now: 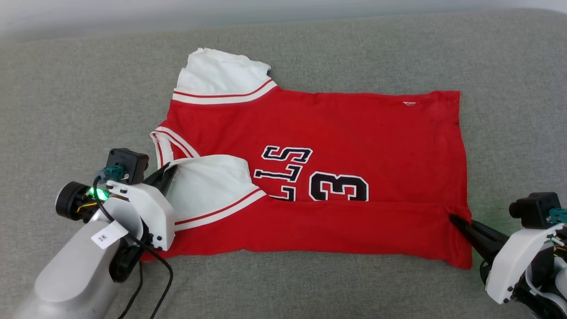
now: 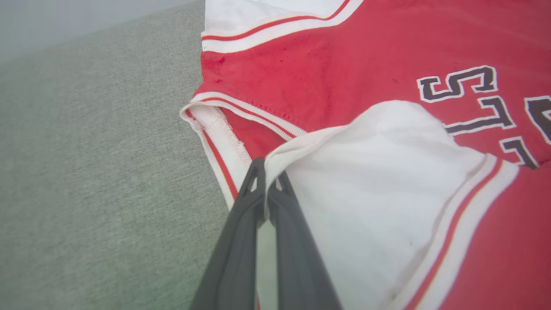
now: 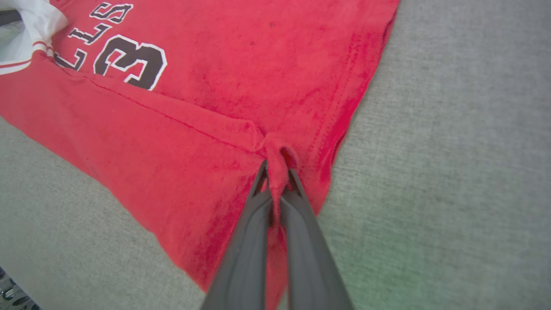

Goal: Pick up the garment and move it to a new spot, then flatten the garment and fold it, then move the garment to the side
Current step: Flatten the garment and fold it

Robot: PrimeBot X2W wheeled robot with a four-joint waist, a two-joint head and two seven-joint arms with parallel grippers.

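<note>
Pinched shut, my left gripper (image 2: pixel 267 173) holds the garment's (image 1: pixel 354 128) sleeve edge (image 2: pixel 301 140), my right gripper (image 3: pixel 277 171) its hem (image 3: pixel 359 92); grey surface (image 1: pixel 66 97) spreads all round.

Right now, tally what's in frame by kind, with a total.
garment: 1
grippers: 2, left gripper and right gripper, each shut on the garment
grey fabric surface: 1
Total: 4

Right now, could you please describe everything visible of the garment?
The garment is a soft red jersey, with white short sleeves, red-white striped trim and black lettering with a 3. It lies flat on grey fabric, its near edge folded over the front. The left fingers pinch the near sleeve; the right fingers pinch the hem.
</note>
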